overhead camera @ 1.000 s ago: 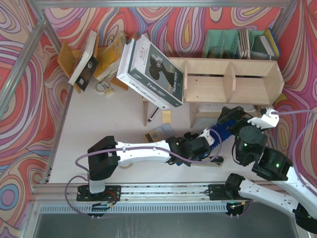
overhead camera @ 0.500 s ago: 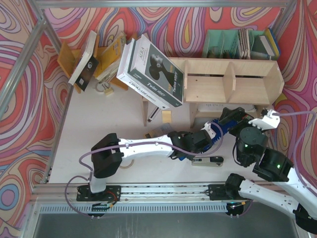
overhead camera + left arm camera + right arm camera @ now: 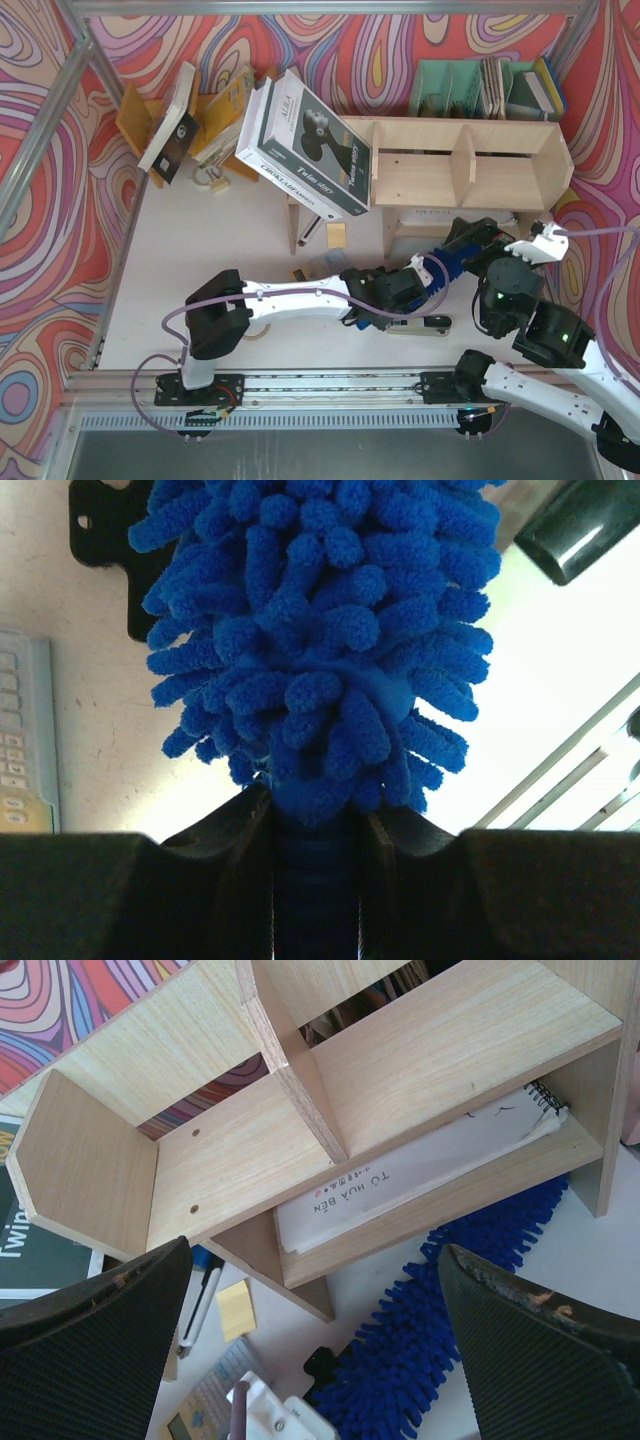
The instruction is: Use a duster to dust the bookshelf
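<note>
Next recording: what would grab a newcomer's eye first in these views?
The shaggy bright blue duster fills the left wrist view, its handle pinched in the left gripper. From above, loud red-and-purple swirl walls ring the scene. The pale plywood bookshelf stands at the back right, and a big black-and-white book is tilted at its left end.

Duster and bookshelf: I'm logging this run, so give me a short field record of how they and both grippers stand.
left gripper: shut on the duster, held by its handle
right gripper: open, empty, facing the bookshelf
duster head: low, by the bookshelf's front legs
bookshelf: upright, a spiral notebook lying flat on its lower level
</note>
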Controlling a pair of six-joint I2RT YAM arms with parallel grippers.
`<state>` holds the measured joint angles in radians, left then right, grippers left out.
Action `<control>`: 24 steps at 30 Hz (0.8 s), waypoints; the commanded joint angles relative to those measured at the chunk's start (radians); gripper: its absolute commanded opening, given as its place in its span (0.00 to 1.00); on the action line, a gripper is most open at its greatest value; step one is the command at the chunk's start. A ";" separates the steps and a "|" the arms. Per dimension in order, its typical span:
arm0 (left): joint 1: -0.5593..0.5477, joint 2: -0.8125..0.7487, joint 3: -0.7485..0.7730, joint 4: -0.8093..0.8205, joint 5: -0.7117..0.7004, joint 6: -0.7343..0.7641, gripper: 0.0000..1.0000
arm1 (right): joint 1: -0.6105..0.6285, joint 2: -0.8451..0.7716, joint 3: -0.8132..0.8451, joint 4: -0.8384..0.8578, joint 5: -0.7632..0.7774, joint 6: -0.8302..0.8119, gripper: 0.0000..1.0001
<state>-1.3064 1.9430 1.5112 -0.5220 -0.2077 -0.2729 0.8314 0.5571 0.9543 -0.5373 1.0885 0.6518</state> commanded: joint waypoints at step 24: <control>-0.183 -0.474 -0.314 0.042 -0.115 -0.044 0.00 | -0.003 0.040 0.022 0.057 0.027 -0.050 0.99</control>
<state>-1.4841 1.5295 1.2228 -0.5297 -0.2928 -0.2962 0.8314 0.5831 0.9543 -0.5121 1.0927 0.6174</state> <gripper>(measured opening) 0.343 0.987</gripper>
